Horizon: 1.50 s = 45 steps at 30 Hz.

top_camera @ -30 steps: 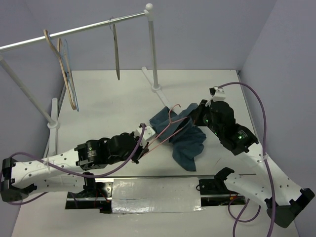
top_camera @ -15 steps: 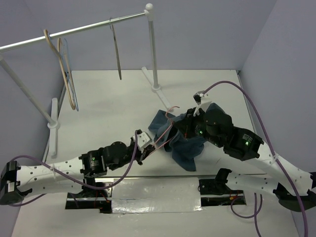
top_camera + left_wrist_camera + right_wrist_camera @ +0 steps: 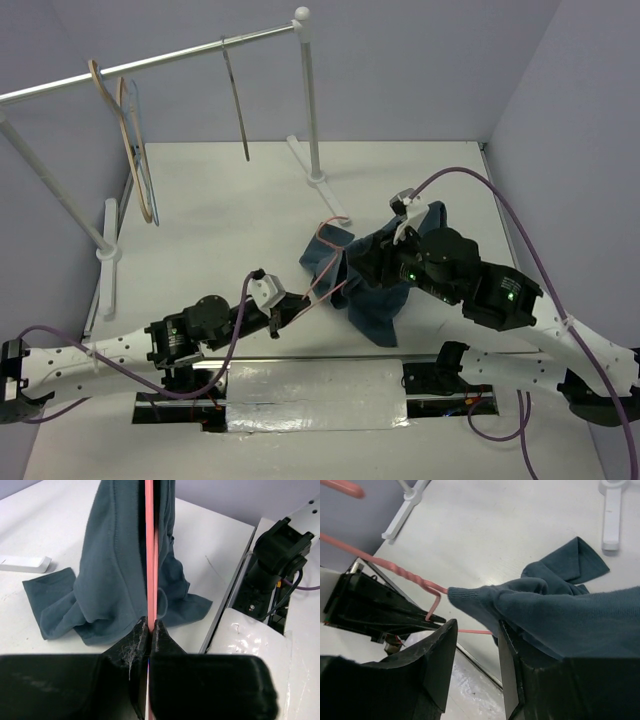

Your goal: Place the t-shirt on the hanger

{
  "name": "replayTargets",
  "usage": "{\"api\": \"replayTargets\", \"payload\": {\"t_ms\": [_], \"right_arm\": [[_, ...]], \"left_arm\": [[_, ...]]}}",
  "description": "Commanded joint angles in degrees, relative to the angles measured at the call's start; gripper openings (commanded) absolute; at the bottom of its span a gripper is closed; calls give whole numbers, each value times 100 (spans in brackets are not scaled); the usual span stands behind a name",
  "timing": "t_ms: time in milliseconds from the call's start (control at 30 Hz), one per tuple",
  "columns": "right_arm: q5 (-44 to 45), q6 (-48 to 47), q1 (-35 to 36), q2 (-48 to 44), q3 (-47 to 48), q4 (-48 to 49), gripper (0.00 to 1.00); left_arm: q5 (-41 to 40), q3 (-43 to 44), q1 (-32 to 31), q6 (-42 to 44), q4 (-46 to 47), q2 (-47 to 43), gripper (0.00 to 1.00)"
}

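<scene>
**Right gripper [image 3: 477, 626] releases the t-shirt [image 3: 560, 615]**
Its 2 fingers have just spread off the cloth, heaped mid-table; the left gripper [image 3: 150, 626] pinches the hanger [image 3: 150, 555] wire running into it. Likely regrasp next; draping unfinished.

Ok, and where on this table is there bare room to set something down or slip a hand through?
Widest bare patch: the table between the rack's left foot and the t-shirt, behind the left arm. A smaller one lies back right, beyond the rack's right foot. Crowded: centre to right, where the t-shirt, the hanger, the left gripper and the right gripper bunch together.
</scene>
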Motion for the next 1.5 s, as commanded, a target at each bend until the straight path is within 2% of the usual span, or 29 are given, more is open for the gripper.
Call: {"api": "replayTargets", "payload": {"t_ms": [0, 33, 133, 233, 400, 533, 633, 900, 1033, 1167, 1333, 1433, 1467], "right_arm": [[-383, -363, 77, -43, 378, 223, 46], [-419, -399, 138, 2, 448, 188, 52], [-534, -627, 287, 125, 790, 39, 54], [-683, -1083, 401, 178, 1072, -49, 56], [-657, -2188, 455, 520, 2162, -603, 56], [-876, -3506, 455, 468, 2032, -647, 57], [-1175, -4079, 455, 494, 1961, -971, 57], [-2396, -4705, 463, 819, 2075, -1490, 57], [-2520, -4785, 455, 1205, 2259, -1991, 57], [-2590, -4855, 455, 1189, 1997, -1896, 56], [-2643, -4873, 455, 1118, 1592, -1729, 53], [-2836, -4838, 446, 1110, 1460, -1606, 43], [-2898, -4820, 454, 1092, 1434, -1562, 30]], "left_arm": [[210, -5, -23, 101, 768, -115, 0], [236, -22, -23, 101, 768, -115, 0], [332, -93, -23, 49, 786, -220, 0], [368, -128, -23, 31, 585, -422, 0], [587, -198, -23, 48, 250, -896, 0], [860, -225, -23, 66, -13, -1195, 0], [1018, -233, -23, 101, -250, -1354, 0], [1316, -269, -23, 110, -295, -1460, 0], [1431, -269, -32, 110, -304, -1424, 0], [1493, -295, -23, 110, -286, -1477, 0], [1651, -330, -32, 127, -181, -1565, 0], [1695, -330, -32, 127, -146, -1591, 0], [1695, -330, -32, 127, -146, -1591, 0]]}}
